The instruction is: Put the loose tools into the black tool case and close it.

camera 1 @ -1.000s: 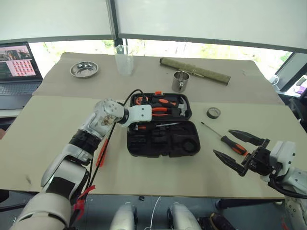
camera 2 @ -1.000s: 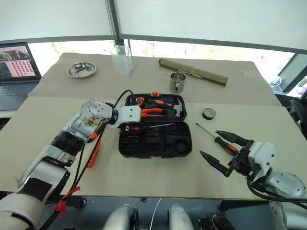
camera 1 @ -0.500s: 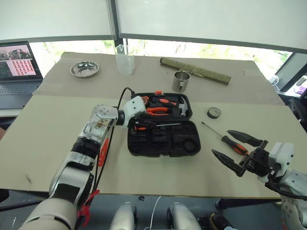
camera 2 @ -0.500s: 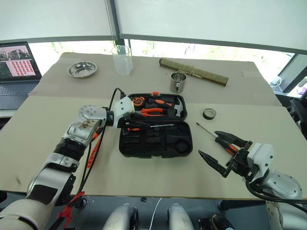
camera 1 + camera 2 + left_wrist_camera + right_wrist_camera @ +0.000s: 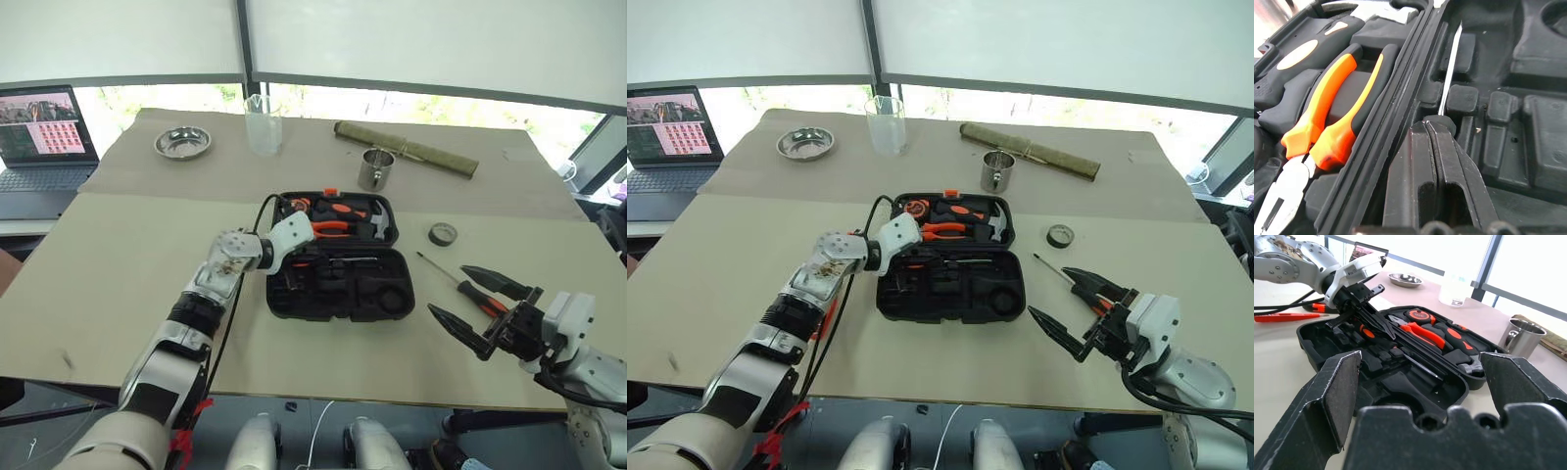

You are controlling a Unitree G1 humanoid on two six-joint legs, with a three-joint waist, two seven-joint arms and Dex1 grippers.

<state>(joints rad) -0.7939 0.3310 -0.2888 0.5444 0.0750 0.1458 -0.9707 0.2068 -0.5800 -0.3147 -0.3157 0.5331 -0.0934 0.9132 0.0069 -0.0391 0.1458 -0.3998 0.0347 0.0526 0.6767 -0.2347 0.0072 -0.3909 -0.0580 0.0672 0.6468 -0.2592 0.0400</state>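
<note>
The black tool case [image 5: 338, 259] is lying open in the middle of the table [image 5: 108, 255], with orange-handled pliers [image 5: 1327, 125] and a hammer [image 5: 377, 223] sitting in its far half. One screwdriver [image 5: 1449, 68] is lying in the near half, its steel shaft stretching away from the left gripper [image 5: 1369, 316], which is reaching into the case at a downward slant with its two black fingers pressed together right at the screwdriver's handle end. Whether they are actually pinching it I cannot tell. The second screwdriver [image 5: 460, 284] is lying on the table to the right of the case, just beyond the tips of the right gripper [image 5: 482, 305], whose jaws are standing wide apart above the table edge, holding nothing. A slim orange tool [image 5: 1283, 317] is lying on the table behind the left arm. Farther off are sitting a roll of tape [image 5: 442, 233], a metal mug [image 5: 375, 168], a clear cup [image 5: 263, 124], a steel dish [image 5: 182, 143], a rolled mat [image 5: 407, 147] and a laptop [image 5: 44, 137].
</note>
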